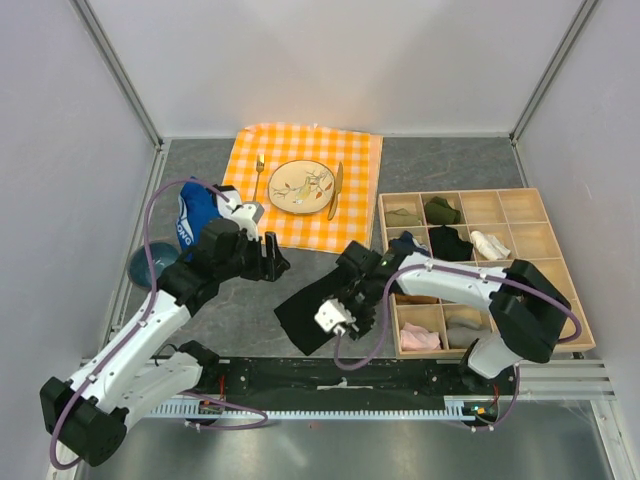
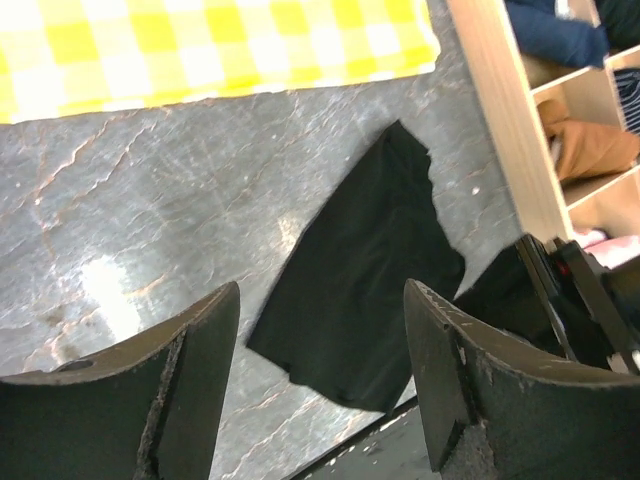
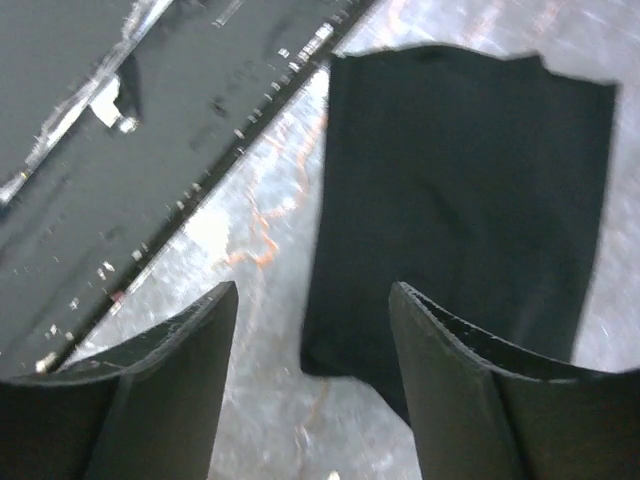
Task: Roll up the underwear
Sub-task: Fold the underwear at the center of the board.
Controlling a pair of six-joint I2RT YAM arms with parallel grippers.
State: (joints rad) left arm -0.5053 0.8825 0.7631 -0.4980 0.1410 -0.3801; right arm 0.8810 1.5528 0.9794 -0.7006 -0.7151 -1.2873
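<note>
While underwear (image 1: 298,312) lies flat beside divided tray (image 1: 470,192) | right arm (image 1: 450,280) overhangs it | left jaws spread, right jaws spread

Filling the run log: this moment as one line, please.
plain black fabric underwear flat on grey table, unrolled | left end effector open, empty | right end effector open, empty, above underwear

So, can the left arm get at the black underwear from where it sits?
Probably yes: the left gripper is open beside the underwear, with bare table between them; the right gripper at its other side may crowd it.
</note>
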